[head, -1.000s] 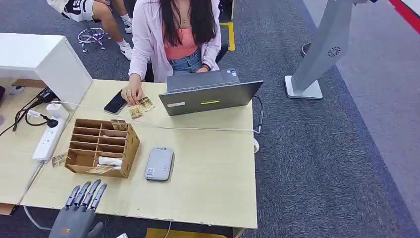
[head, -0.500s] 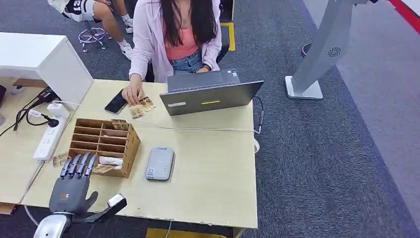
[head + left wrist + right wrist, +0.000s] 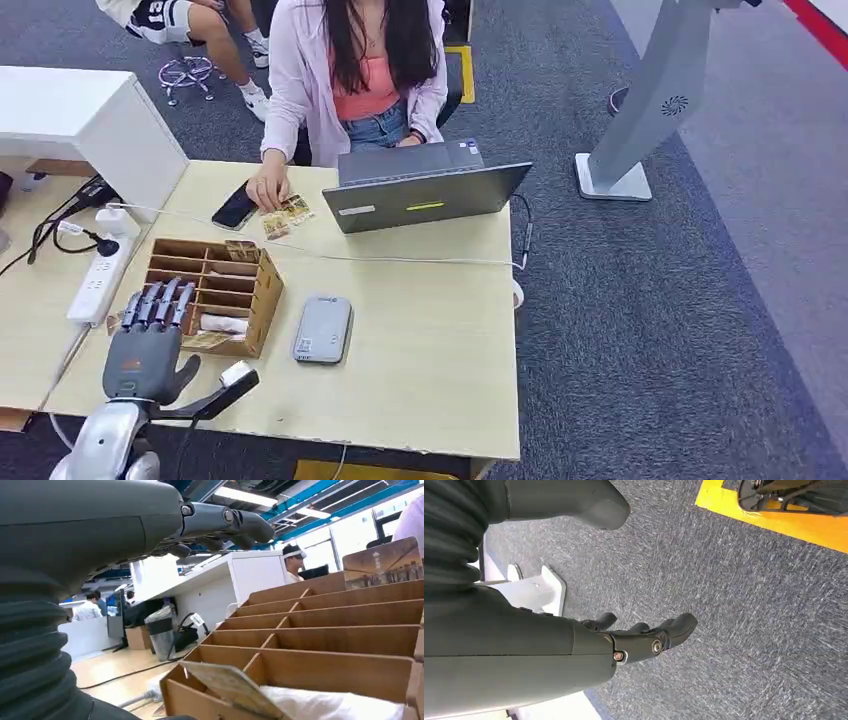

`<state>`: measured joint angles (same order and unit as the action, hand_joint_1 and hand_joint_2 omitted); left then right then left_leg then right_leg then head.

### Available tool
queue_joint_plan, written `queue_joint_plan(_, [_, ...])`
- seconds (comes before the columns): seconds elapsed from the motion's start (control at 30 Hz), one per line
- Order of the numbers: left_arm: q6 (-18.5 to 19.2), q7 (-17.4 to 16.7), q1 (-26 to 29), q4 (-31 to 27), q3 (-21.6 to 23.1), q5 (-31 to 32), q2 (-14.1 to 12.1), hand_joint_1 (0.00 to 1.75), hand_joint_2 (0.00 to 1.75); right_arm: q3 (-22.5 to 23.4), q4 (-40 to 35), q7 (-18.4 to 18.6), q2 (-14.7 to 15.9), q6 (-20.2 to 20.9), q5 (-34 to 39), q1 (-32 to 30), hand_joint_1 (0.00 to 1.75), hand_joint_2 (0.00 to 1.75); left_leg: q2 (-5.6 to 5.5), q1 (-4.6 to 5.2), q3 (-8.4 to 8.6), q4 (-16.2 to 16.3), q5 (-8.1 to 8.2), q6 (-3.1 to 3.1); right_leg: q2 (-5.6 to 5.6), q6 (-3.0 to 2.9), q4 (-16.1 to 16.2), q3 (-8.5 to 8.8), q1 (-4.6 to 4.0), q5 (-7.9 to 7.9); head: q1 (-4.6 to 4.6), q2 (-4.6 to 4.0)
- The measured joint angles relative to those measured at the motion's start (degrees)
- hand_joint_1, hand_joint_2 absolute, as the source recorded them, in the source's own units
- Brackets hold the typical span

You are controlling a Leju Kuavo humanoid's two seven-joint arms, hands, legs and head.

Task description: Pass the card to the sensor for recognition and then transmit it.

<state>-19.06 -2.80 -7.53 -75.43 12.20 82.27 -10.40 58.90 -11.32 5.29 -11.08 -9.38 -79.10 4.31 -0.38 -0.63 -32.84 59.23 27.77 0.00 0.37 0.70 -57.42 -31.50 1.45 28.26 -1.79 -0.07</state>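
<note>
In the rack's [image 3: 205, 296] near row, at the corner closest to the robot, a card [image 3: 205, 341] lies slanted, its edge sticking out over the front wall; the left wrist view has the same card [image 3: 232, 687] leaning on a divider beside a white wad [image 3: 340, 707]. A second card [image 3: 241, 251] stands upright in the rack's far row. Just right of the rack, flat on the counter [image 3: 430, 340], lies the grey sensor [image 3: 322, 329], apart from the rack wall.

Left hand [image 3: 148, 335] hovers over the rack's near left corner, palm down, fingers [image 3: 160, 302] straight and side by side, reaching over the near compartments, thumb out to the side. It holds nothing. Whether the fingertips touch the rack, cannot tell.

Right hand [image 3: 574, 645] hangs over grey carpet, fingers loosely curved and apart, holding nothing.

Beyond the rack, at the counter's far edge: two more cards [image 3: 286, 216] under a person's hand [image 3: 266, 190], a dark phone [image 3: 233, 208] just left of them, and an open laptop [image 3: 425, 190] to their right. A thin white cable [image 3: 400, 260] crosses the counter between rack and laptop. Left of the rack, a white power strip [image 3: 98, 280] on the next surface.
</note>
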Motion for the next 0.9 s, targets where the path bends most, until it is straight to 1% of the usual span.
queue_joint_plan(0.57, [-0.11,0.07,-0.65,1.18,0.0,0.11,1.09,0.0,1.75,-0.31,0.0,0.17,-0.02,0.0,0.0,-0.01,0.0,1.75,0.01,0.0,-0.02,0.0,0.0,0.0,0.0,0.0,0.0,-0.03,0.0,0.0,-0.02,0.0])
queue_joint_plan(0.6, [-0.11,0.07,-0.65,1.18,0.0,0.11,1.14,1.75,1.75,-0.31,0.0,0.17,-0.02,0.0,0.0,0.0,0.0,1.75,0.01,0.0,-0.02,0.0,0.0,0.0,0.0,0.0,0.0,-0.02,0.0,0.0,-0.02,0.0])
queue_joint_plan(0.9, [-0.02,1.07,-0.54,1.2,0.0,-1.05,1.2,1.75,1.75,-0.31,0.0,0.17,0.0,-0.15,0.0,0.0,0.0,1.75,0.0,0.0,-0.03,0.0,0.0,0.0,-0.01,0.0,0.0,-0.03,0.0,0.0,0.0,0.0])
